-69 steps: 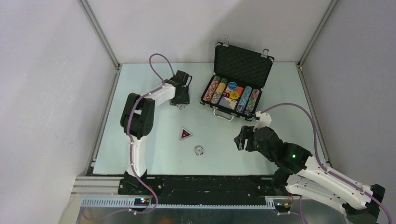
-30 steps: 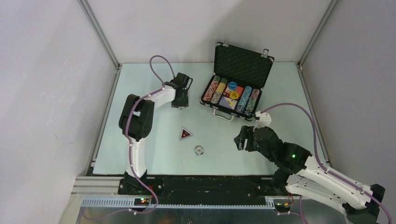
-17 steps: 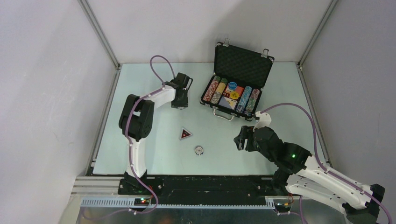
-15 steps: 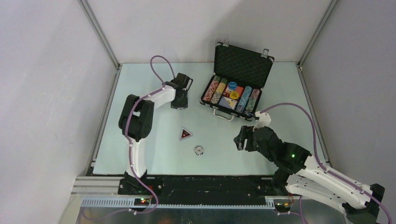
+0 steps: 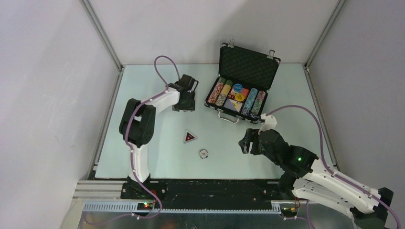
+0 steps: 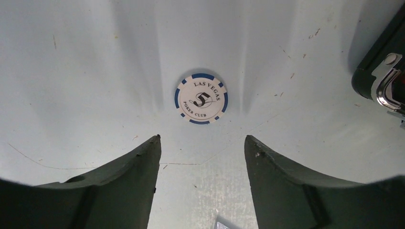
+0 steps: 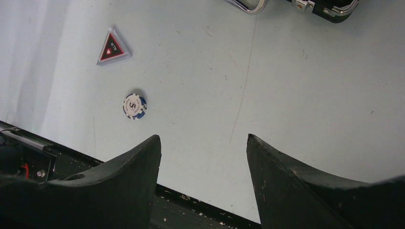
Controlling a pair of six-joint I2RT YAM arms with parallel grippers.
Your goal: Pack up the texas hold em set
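Briefcase sits open on the far right-centre of the table. Its long axis runs left to right, skewed so the right end lies nearer. The foam-lined lid stands upright on the far side. The silver handle faces near.

Tray contents:
- Chip rows fill two columns on the left, with two more on the right. Each column runs far to near across the tray.
- The centre compartment holds a blue disc with a yellow disc just near of it, both over coloured cards. Detail below them is too small to read.

Loose on the table, well apart from the case:
- Triangular piece, dark with a red centre, lies flat.
- Near chip, blue and white, lies just near-right of the triangular piece.

Left pincer hangs left of the case with its fingers spread and nothing between them. In the left wrist view the far chip lies flat just beyond the fingertips. It is white with blue edge marks and printed "5, Las Vegas Poker Club". A case corner with a silver latch shows at the right edge of that view.

Right pincer hovers near of the case, fingers apart and empty. Its view takes in the triangular piece, the near chip and the handle.
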